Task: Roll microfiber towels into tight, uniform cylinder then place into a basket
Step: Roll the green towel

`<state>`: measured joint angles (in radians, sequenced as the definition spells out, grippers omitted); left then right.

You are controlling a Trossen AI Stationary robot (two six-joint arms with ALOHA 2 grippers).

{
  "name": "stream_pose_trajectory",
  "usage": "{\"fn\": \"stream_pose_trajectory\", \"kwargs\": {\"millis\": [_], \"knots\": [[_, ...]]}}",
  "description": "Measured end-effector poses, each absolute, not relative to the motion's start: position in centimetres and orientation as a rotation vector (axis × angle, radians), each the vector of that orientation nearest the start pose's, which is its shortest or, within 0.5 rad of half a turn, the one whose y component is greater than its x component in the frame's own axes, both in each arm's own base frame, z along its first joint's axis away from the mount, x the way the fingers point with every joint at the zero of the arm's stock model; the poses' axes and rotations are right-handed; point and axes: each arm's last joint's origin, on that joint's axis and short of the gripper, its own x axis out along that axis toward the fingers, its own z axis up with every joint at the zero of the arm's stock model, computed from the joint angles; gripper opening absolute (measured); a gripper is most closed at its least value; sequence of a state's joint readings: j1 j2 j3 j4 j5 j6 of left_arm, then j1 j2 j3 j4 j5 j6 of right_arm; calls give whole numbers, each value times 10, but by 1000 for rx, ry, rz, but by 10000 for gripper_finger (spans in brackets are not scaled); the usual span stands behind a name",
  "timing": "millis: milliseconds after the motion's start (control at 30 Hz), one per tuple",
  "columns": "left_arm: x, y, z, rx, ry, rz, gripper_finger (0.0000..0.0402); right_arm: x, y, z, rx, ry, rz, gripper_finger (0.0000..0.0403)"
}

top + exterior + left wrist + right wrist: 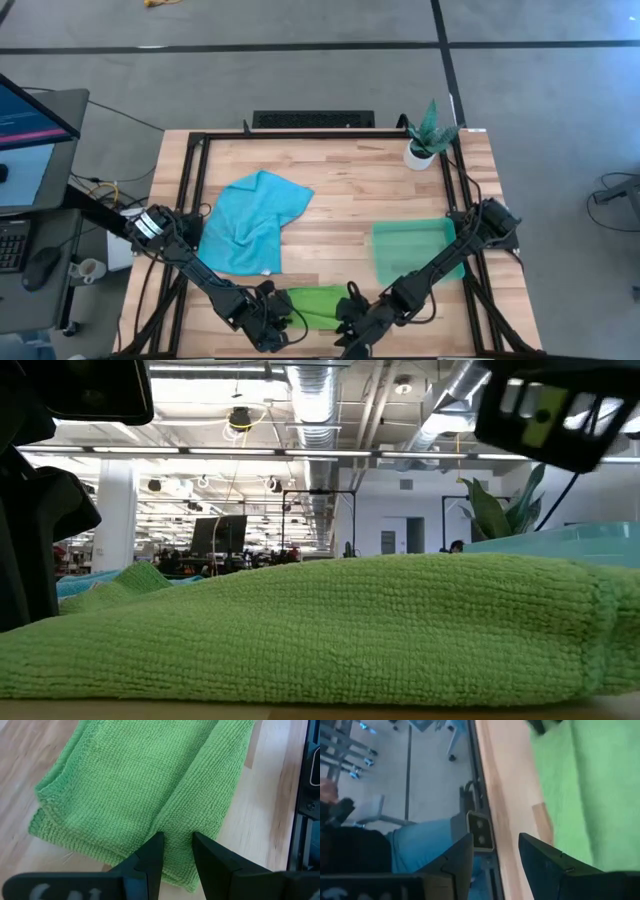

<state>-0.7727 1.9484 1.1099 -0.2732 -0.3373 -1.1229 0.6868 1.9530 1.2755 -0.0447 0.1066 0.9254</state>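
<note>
The lime green towel point(315, 303) lies folded in several layers at the table's near edge; it fills the low view point(350, 630). The turquoise towel point(255, 220) lies crumpled at the left middle. The translucent green basket point(413, 250) stands right of centre. My left gripper point(283, 322) is at the green towel's left near end, shut on it. My right gripper point(352, 322) is open and empty at the towel's right near end, over the table's near edge point(512, 820). My left gripper point(177, 840) has a raised fold of the green towel point(176, 822) between its two fingers, at the towel's near edge. The fingers come slanting down from the near side. A crease runs from the fingers across the cloth. The towel lies flat on the table.
A white plant pot point(421, 153) stands at the far right corner. A black frame rail point(330, 137) runs around the tabletop. A desk with a monitor point(30, 120) stands left of the table. Bare wood lies between the two towels and the basket.
</note>
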Motion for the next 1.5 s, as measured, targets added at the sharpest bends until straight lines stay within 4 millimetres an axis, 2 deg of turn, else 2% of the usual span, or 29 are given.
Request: {"fn": "stream_pose_trajectory", "kwargs": {"millis": [133,367,433,700,1200,1267,1367,1500], "knots": [[270,-250,122,-461,996,196,103,328,263,179,589,851,198,180],[272,-248,122,-485,993,213,103,335,265,158,623,870,162,179],[273,-247,122,-487,989,216,103,332,260,151,591,902,110,179],[274,-247,122,-495,986,220,103,333,260,151,585,909,105,179],[274,-247,123,-494,984,222,103,334,244,144,559,988,11,179],[274,-247,123,-494,984,222,103,335,242,148,552,991,34,179],[274,-247,123,-494,984,222,103,336,242,167,548,940,83,179],[274,-247,123,-493,984,223,103,336,254,181,494,867,179,179]]}}
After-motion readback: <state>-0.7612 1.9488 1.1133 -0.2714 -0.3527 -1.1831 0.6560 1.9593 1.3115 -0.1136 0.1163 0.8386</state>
